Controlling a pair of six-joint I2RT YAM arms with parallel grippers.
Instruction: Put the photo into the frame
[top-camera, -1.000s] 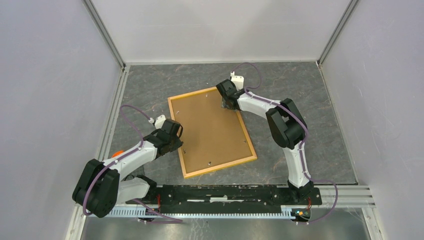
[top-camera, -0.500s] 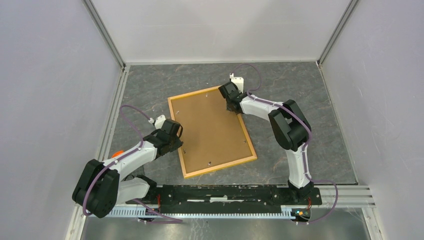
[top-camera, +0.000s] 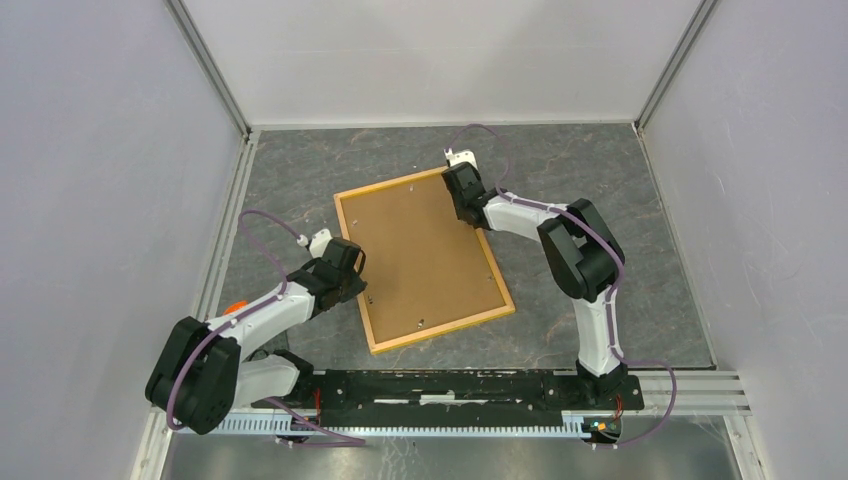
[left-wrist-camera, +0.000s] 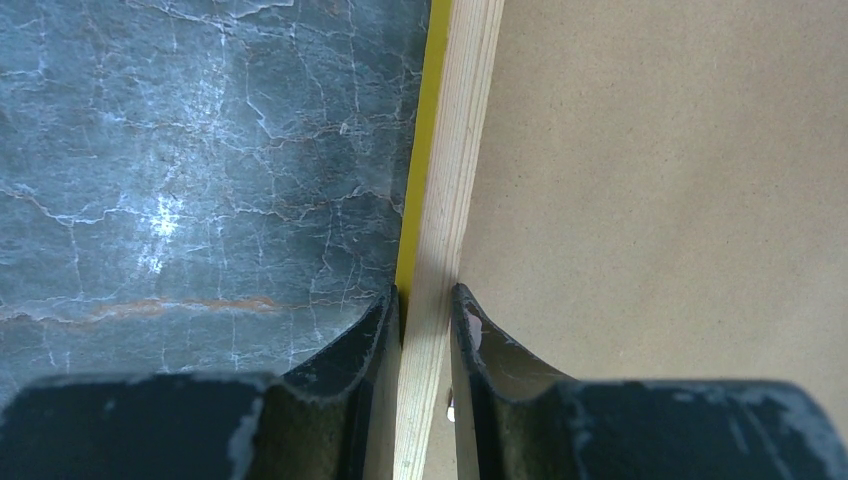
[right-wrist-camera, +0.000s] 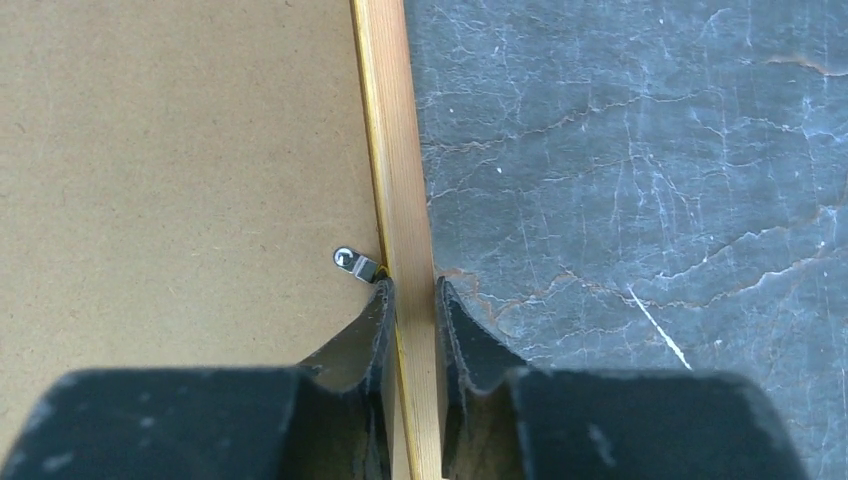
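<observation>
Well, the dark grey marbled tabletop is carrying everything, and lying flat at its middle, turned at an angle, is the orange-yellow wooden picture frame. It is sitting back side up, with the brown fibreboard backing panel filling it edge to edge. Whether the photo is lying under that panel, nobody can tell from these views.

Now the arms. The left arm is stretching low and forward from its base, forearm angling inward, wrist meeting the frame's left rail about halfway along. The right arm is rising from its base, folding sharply at the elbow and reaching back across to the frame's far right corner.

Down at the left gripper, the two dark fingers are straddling the pale wooden rail, one on the table side and one over the panel, pinching it snugly. The right gripper is doing the same: jaws nearly together, pressing both faces of its rail. Just beside its inner finger, a small silver metal clip is lying on the panel.
</observation>
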